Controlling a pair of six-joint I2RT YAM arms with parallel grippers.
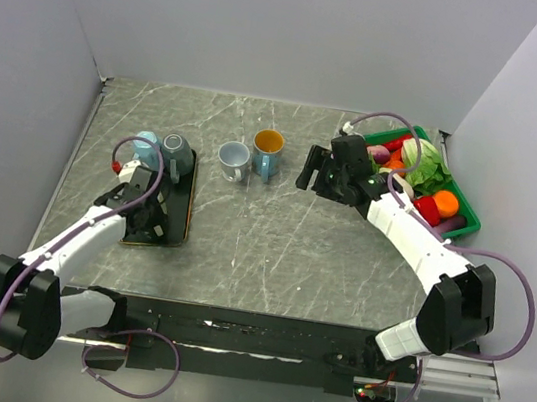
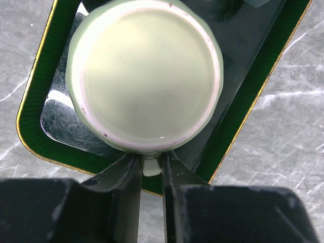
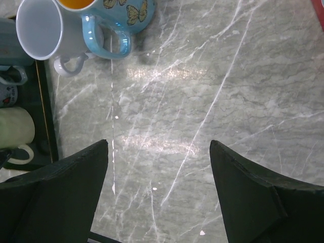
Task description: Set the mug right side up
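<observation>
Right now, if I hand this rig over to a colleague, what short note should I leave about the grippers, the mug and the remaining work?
The left gripper is closed on the pale green mug, holding it by its handle.
The right gripper is open and empty, above the table.
The mug stands upside down, base up, in the green tray.
Done: the handle is gripped.
Left: lift the mug, turn it over and set it down upright.

Robot lab cell: plain white walls (image 1: 274, 30) boxing marble-look table (image 1: 271, 252), bare metal mounting rail (image 1: 470, 378).
</observation>
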